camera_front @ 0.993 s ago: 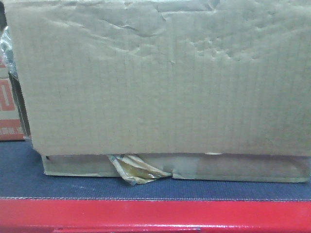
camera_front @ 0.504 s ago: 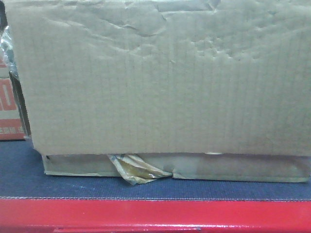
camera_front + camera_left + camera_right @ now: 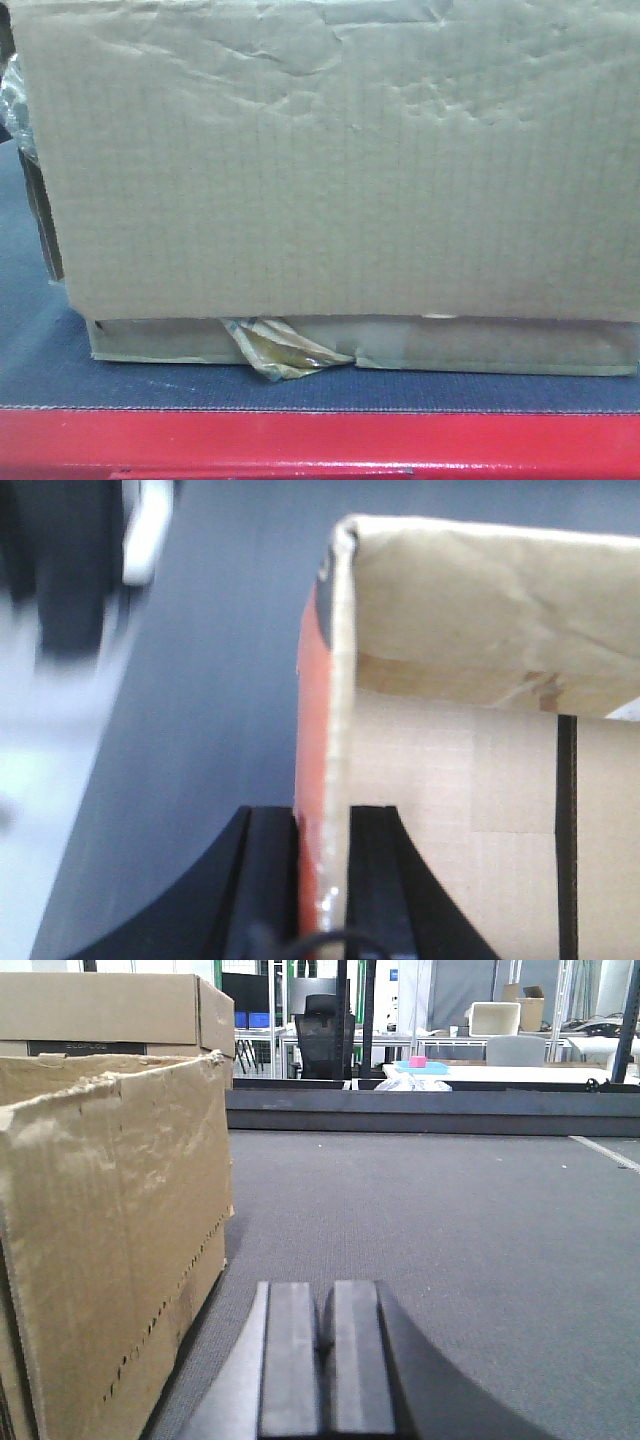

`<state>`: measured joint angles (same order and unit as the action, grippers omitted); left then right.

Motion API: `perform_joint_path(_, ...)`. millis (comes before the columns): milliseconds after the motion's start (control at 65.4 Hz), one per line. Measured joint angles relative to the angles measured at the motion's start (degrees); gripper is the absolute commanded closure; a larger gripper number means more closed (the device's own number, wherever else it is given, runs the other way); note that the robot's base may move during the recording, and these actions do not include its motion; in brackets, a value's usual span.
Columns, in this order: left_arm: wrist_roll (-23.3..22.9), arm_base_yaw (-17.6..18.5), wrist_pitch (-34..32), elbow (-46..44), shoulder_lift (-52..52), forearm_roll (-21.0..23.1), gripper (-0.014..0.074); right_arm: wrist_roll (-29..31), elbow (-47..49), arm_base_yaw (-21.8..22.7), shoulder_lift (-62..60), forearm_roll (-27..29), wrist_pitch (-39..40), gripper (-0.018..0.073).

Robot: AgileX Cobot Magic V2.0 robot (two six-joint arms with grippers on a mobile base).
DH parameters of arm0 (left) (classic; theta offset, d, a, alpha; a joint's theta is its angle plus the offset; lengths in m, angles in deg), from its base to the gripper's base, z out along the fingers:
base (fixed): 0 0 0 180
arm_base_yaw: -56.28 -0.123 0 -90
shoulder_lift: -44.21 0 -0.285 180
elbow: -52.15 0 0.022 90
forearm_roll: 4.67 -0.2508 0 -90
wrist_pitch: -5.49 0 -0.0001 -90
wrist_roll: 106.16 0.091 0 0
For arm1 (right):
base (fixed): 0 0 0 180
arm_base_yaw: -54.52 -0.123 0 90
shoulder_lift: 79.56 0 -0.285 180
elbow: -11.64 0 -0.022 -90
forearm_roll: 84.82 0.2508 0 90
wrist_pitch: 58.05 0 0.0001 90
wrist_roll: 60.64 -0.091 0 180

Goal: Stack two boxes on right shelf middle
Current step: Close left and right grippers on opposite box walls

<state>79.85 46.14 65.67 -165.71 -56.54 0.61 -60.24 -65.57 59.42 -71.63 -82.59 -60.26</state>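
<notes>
Boxes, grey deck (image 3: pixel 200 680), office chair (image 3: pixel 322 1030) bkgd

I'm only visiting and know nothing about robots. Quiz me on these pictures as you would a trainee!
1. True or false: the right tool is holding a box.
2. What does the left tool pinch? A) a tape scrap B) the red-sided box's wall C) nothing
3. Fill in: the dented box sits on a blue deck edged by a ___ rail.
Key: 1 false; 2 B; 3 red.
</notes>
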Motion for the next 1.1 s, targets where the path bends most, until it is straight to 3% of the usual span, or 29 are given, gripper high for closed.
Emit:
perform_joint_path(122, -0.1, 2.4, 3.0, -7.7, 0.3, 2.0, 0.0708, 0.0, 0.0, 0.0, 0.0, 0.0, 0.0, 0.0720)
perform_joint_path(199, -1.5, 6.3, 5.5, -11.1, 0.4, 2.7, 0.0708, 0.0, 0.0, 0.0, 0.0, 0.0, 0.0, 0.0720)
perform_joint_path(321, -7.4, 14.8, 7.4, -12.4, 0.4, 1.6, 0.0708, 0.0, 0.0, 0.0, 0.0, 0.0, 0.0, 0.0720)
perform_joint_path(413, -14.0, 22.1, 8.4, -12.3, -0.1, -4.0, 0.0708, 0.0, 0.0, 0.0, 0.0, 0.0, 0.0, 0.0720)
perform_joint_path(535, -24.6, 32.8, 10.4, -11.5, -2.4, -15.4, 0.0708, 0.0, 0.0, 0.0, 0.0, 0.0, 0.0, 0.0720)
perform_joint_path(642, -31.0, 38.8, 10.9, -10.8, -5.1, -23.3, 0.0708, 0.0, 0.0, 0.0, 0.0, 0.0, 0.0, 0.0720)
perform_joint_path(718, -33.6, 41.2, 11.0, -10.2, -6.7, -24.4, 0.0708, 0.0, 0.0, 0.0, 0.0, 0.0, 0.0, 0.0720)
perform_joint_path(810, -34.9, 42.8, 11.0, -8.6, -8.2, -22.5, 0.0708, 0.0, 0.0, 0.0, 0.0, 0.0, 0.0, 0.0720)
perform_joint_path(1100, -37.8, 43.2, 10.9, 0.1, -12.5, -20.4, 0.0708, 0.0, 0.0, 0.0, 0.0, 0.0, 0.0, 0.0720)
